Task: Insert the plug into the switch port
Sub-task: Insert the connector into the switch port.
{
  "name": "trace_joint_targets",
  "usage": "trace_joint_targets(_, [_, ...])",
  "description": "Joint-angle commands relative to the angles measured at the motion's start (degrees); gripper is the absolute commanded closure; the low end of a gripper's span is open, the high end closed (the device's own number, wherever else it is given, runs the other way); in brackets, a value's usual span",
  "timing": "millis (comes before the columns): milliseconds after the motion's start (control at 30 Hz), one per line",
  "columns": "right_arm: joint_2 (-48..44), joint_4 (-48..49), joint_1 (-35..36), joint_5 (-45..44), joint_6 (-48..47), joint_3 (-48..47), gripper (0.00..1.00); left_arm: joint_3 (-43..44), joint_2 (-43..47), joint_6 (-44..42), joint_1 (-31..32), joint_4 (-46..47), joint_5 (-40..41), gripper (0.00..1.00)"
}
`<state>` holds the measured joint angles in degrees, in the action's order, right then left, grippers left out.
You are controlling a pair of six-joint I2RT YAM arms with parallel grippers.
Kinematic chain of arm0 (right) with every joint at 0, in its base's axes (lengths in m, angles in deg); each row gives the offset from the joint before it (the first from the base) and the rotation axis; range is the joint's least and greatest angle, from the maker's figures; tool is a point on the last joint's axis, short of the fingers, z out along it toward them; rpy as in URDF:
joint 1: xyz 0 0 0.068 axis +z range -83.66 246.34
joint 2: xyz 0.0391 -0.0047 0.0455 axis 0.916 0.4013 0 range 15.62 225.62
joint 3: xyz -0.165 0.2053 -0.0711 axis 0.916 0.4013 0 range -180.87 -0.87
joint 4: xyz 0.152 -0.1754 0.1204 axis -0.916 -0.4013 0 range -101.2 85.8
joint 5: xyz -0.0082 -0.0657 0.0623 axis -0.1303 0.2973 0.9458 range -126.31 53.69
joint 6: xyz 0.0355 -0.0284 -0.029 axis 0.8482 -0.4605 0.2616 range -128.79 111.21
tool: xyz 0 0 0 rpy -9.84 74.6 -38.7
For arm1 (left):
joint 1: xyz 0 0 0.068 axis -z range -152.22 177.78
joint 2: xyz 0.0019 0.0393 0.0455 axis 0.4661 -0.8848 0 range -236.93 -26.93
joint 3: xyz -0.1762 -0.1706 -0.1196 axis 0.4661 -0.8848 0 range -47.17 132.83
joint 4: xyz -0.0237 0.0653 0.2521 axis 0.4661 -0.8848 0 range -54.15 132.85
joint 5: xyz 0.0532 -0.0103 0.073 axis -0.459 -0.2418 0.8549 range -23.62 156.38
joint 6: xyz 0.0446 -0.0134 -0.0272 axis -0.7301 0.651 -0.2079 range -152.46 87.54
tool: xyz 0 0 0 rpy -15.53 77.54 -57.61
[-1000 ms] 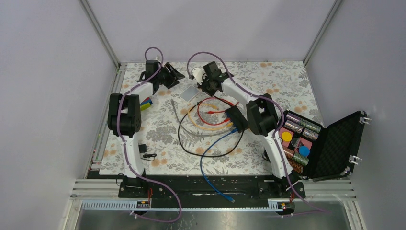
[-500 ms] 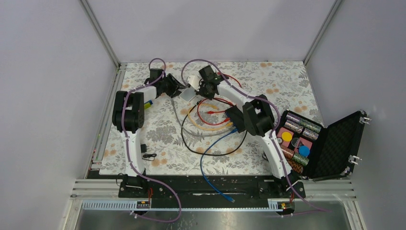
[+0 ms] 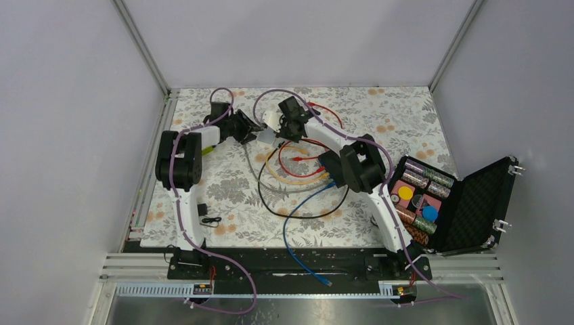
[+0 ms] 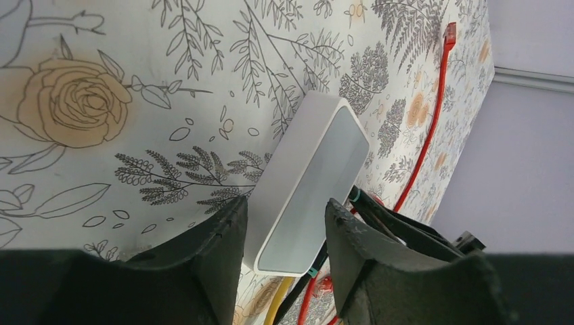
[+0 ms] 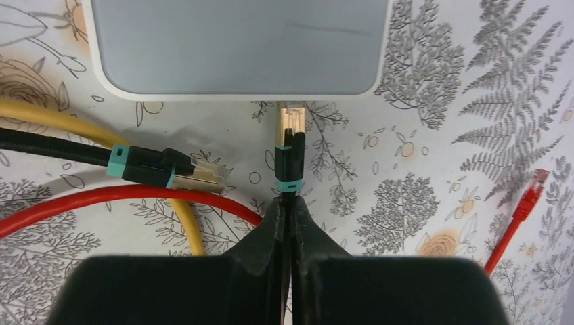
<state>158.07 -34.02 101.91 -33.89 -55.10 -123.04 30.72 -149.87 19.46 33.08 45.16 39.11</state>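
My right gripper point(image 5: 290, 203) is shut on a black cable just behind its plug point(image 5: 291, 132), which has teal bands. The clear plug tip points at the near edge of a small white rounded box point(image 5: 237, 40) and almost touches it. My left gripper point(image 4: 284, 203) is open, with its fingers on either side of that white box point(image 4: 311, 169). In the top view both grippers, left point(image 3: 256, 132) and right point(image 3: 288, 128), meet at the white box point(image 3: 266, 137). The flat black switch box point(image 3: 332, 164) lies nearer, partly behind the right arm. Its ports are not visible.
Red point(image 5: 135, 196), yellow point(image 5: 68, 115) and black cables lie looped beside the plug, with a second teal-banded plug point(image 5: 169, 169) among them. A red plug point(image 5: 535, 183) lies to the right. An open black case point(image 3: 467, 203) of coloured items stands at the right. A small black item point(image 3: 211, 221) lies front left.
My left gripper has come nearer, from the back of the table to the white box. My right gripper has shifted slightly left and brought the plug up to the box's edge.
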Motion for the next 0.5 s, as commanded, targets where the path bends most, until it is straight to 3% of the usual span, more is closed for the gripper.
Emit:
trace_joint_targets(0, [-2.47, 4.06, -0.24, -1.24, -2.46, 3.32, 1.00, 5.01, 1.41, -2.53, -0.48, -0.26, 0.91, 0.53])
trace_joint_targets(233, [-2.93, 5.10, -1.45, -1.51, -3.11, 3.76, 1.00, 13.62, -4.39, -4.71, -0.49, -3.90, 0.50, 0.53])
trace_joint_targets(467, [-3.03, 5.50, -2.28, -0.80, -3.68, 2.74, 1.00, 15.69, -7.07, -4.81, -0.51, -4.26, -0.53, 0.53])
